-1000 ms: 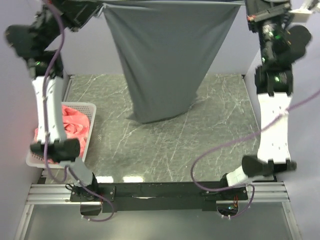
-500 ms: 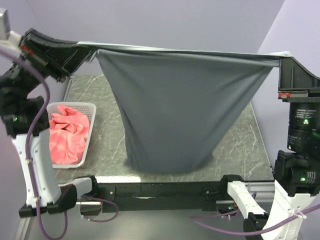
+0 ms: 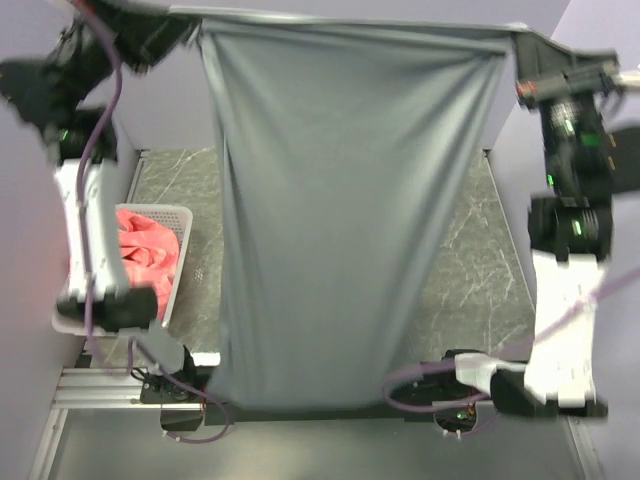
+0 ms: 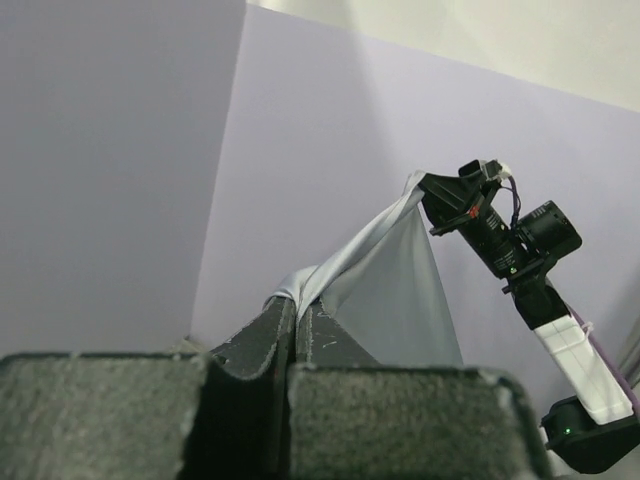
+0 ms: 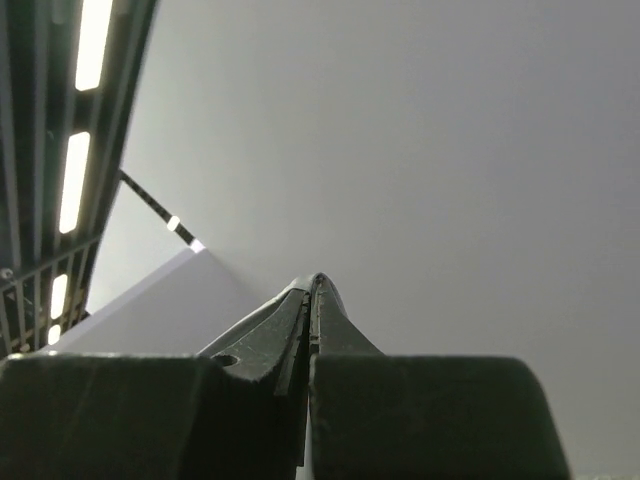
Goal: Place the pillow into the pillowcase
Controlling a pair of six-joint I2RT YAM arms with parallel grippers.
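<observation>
Holding the pillowcase [image 3: 340, 220] high and wide

- Pillowcase: largest thing in view. It hangs as a grey sheet from a taut top hem strung between the two arms, and falls past the near edge of the table [image 3: 460, 250], its bottom hem down by the arm bases.
- Table: dark marbled top, seen only on either side of the cloth.
- Basket [image 3: 182, 212]: white lattice, at the table's left edge, with a pink cloth [image 3: 145, 250] heaped in it. It is apart from the pillowcase and plays no part.
- Left gripper [image 3: 165, 28]: raised at top left. Its wrist view shows the fingers [image 4: 270, 330] pressed together, pinching a bunched corner of the hem.
- Right gripper [image 3: 522, 50]: raised at top right. Its fingers are pressed together too, and the left wrist view shows the other corner running into them.
- Pillow: not seen in any view. If it is inside, the cloth hides it. No clear bulge shows, so I cannot tell.

Step in hand, as I judge it: holding the hem taut between the hands to spread the pillowcase out. To do it well:
- Grip both corners hard.
- Move both arms together so the hem rides level.
- Avoid spreading further, since a taut hem can slip a pinch.
- Watch that the bottom hem does not snag on the base rail.
</observation>
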